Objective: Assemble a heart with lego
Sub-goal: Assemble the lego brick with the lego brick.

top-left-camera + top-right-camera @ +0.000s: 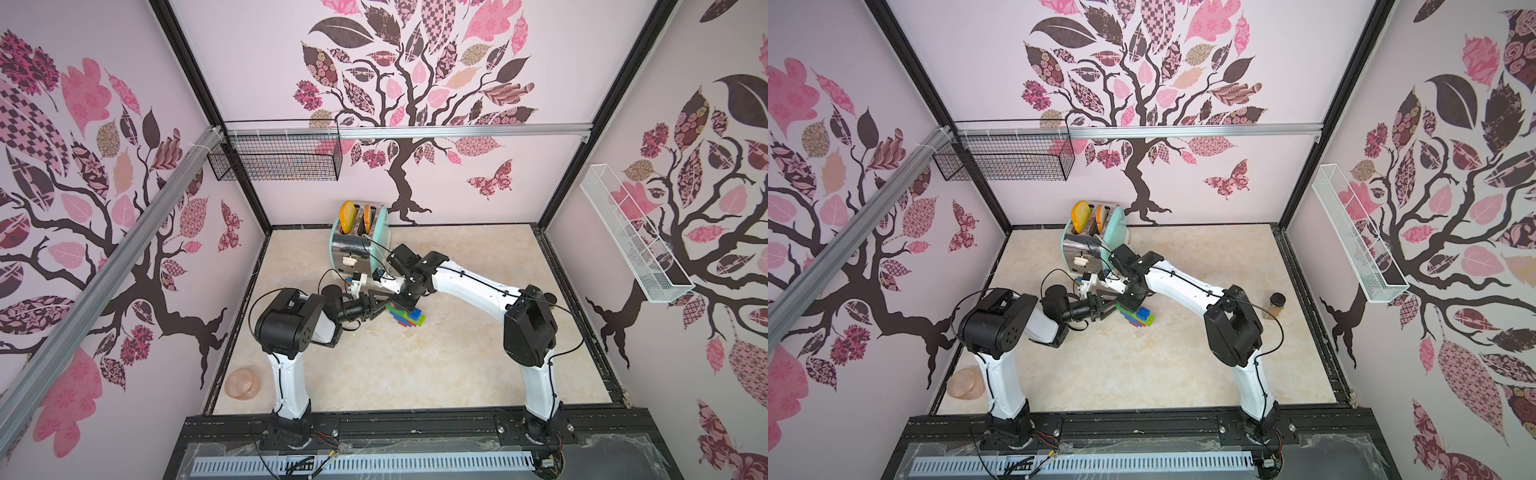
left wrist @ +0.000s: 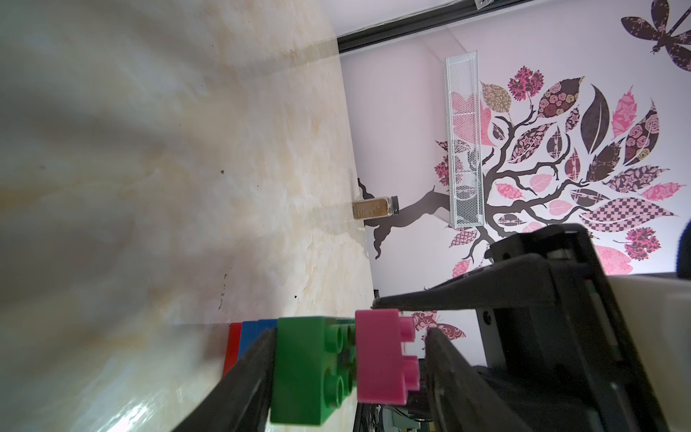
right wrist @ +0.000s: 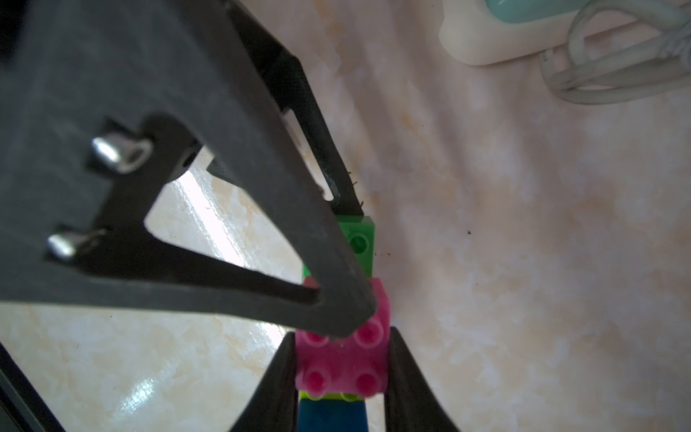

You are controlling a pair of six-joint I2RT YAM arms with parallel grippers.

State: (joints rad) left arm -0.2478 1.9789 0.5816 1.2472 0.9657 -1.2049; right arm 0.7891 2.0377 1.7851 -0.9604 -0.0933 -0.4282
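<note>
The heart (image 1: 409, 318) is a stepped cluster of joined lego in the middle of the table, showing green, blue, red and lime in both top views. A pink brick (image 2: 381, 359) sits on the dark green brick (image 2: 310, 370) at one end. My right gripper (image 3: 342, 333) reaches down from above, shut on the pink brick (image 3: 344, 366). My left gripper (image 2: 351, 333) comes in from the side, open, straddling the green and pink bricks. One of its fingers (image 2: 246, 374) lies against the green brick's underside. The other stands just off the pink studs.
A mint toaster (image 1: 359, 241) with two slices stands at the back, its cable (image 3: 617, 74) trailing near the bricks. A spice jar (image 1: 1277, 305) is by the right wall and a pink bowl (image 1: 243, 384) at the front left. Wire baskets hang on the walls.
</note>
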